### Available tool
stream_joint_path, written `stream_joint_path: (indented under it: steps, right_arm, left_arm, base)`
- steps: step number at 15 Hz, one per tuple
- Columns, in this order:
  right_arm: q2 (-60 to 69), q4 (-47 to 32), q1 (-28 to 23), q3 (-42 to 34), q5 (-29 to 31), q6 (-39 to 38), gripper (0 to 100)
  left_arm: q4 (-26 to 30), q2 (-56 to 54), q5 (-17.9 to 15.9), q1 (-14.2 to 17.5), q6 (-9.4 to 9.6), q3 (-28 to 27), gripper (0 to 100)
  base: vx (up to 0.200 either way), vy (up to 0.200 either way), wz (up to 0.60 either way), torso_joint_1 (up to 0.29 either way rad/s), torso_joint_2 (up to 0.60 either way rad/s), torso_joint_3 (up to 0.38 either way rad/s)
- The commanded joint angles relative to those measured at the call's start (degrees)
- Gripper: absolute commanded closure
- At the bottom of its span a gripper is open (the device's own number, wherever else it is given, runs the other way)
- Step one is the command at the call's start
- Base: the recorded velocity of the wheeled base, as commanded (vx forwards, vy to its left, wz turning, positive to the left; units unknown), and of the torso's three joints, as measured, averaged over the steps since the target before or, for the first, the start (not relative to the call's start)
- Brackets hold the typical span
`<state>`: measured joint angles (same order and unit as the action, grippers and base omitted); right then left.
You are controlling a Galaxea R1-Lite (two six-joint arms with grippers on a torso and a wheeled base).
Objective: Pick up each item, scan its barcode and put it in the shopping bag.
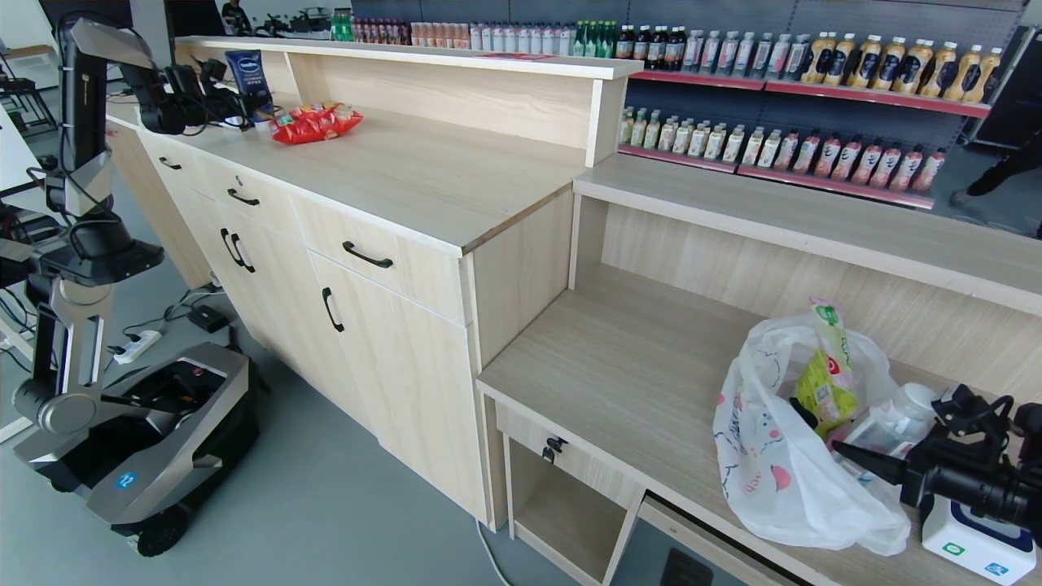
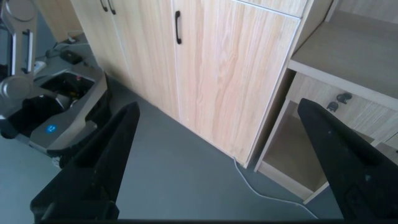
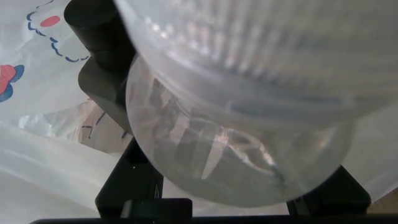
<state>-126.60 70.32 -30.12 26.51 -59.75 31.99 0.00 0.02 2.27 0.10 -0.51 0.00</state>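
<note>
A white plastic shopping bag (image 1: 773,472) with pink and blue prints stands open on the low counter (image 1: 635,366) at the right. A green and yellow snack packet (image 1: 826,378) sticks upright out of it. My right gripper (image 1: 838,435) is at the bag's mouth, shut on a clear plastic jar (image 1: 899,419). Close up in the right wrist view, the jar (image 3: 236,137) lies between black fingers (image 3: 102,43) with the bag (image 3: 43,124) behind it. My left gripper (image 2: 217,106) hangs open over the grey floor beside the cabinet, with nothing in it.
Red snack packets (image 1: 317,122) and a blue pack (image 1: 248,77) lie far off on the high counter (image 1: 456,187). A white box (image 1: 977,541) stands right of the bag. Another wheeled robot (image 1: 122,423) stands on the floor at the left. Bottle shelves (image 1: 781,146) line the back.
</note>
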Motion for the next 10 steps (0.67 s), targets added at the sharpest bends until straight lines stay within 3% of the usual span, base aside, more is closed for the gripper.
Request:
stream_joint_path:
  steps: [1, 9, 10]
  right_arm:
    - [-0.31, 0.0, -0.11, 0.12, -0.02, 0.0, 100]
    - [-0.31, -0.09, -0.29, -0.32, -0.02, 0.09, 100]
    - [-0.31, -0.09, -0.29, -0.24, -0.02, 0.09, 0]
  left_arm:
    - [0.0, -0.02, 0.02, -0.01, -0.02, 0.0, 0]
    - [0.0, -0.02, 0.02, -0.01, -0.02, 0.0, 0]
    - [0.0, -0.02, 0.02, -0.01, -0.02, 0.0, 0]
  base:
    - [0.0, 0.0, 0.0, 0.0, 0.0, 0.0]
    - [0.0, 0.0, 0.0, 0.0, 0.0, 0.0]
    - [0.0, 0.0, 0.0, 0.0, 0.0, 0.0]
